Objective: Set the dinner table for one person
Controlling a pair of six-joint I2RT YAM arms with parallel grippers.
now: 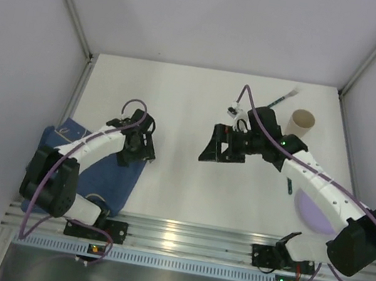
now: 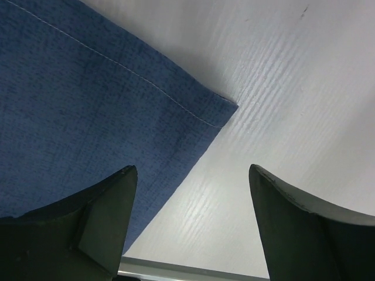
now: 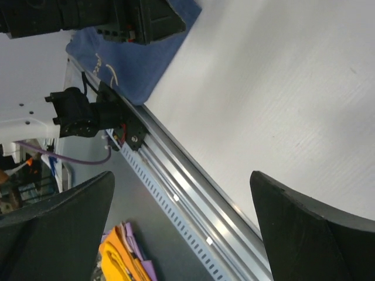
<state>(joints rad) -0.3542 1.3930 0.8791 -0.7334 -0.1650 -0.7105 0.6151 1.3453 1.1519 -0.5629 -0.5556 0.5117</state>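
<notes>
Top external: surface (image 1: 194, 105) lies under both arms, cloth (image 1: 106, 174) at its near-left. Released, the left claw (image 1: 136, 148) hangs over the cloth's corner; the right claw (image 1: 212, 148) gapes empty. Cloth-laying seems in hand; next, pinch that corner.

The middle of the tabletop (image 1: 178, 110) lies open for passing. A cup (image 1: 302, 121) and a plate (image 1: 306, 208) stand at right; a blue cloth (image 1: 116, 179) lies at left.

Worktop (image 1: 181, 183): large, flat, matte white rectangle, lying level. Silver metal rail (image 1: 179, 236) runs along the near edge. White surface sits directly below left hand (image 1: 136, 158) and right hand (image 1: 209, 144) and extends well beyond both.
</notes>
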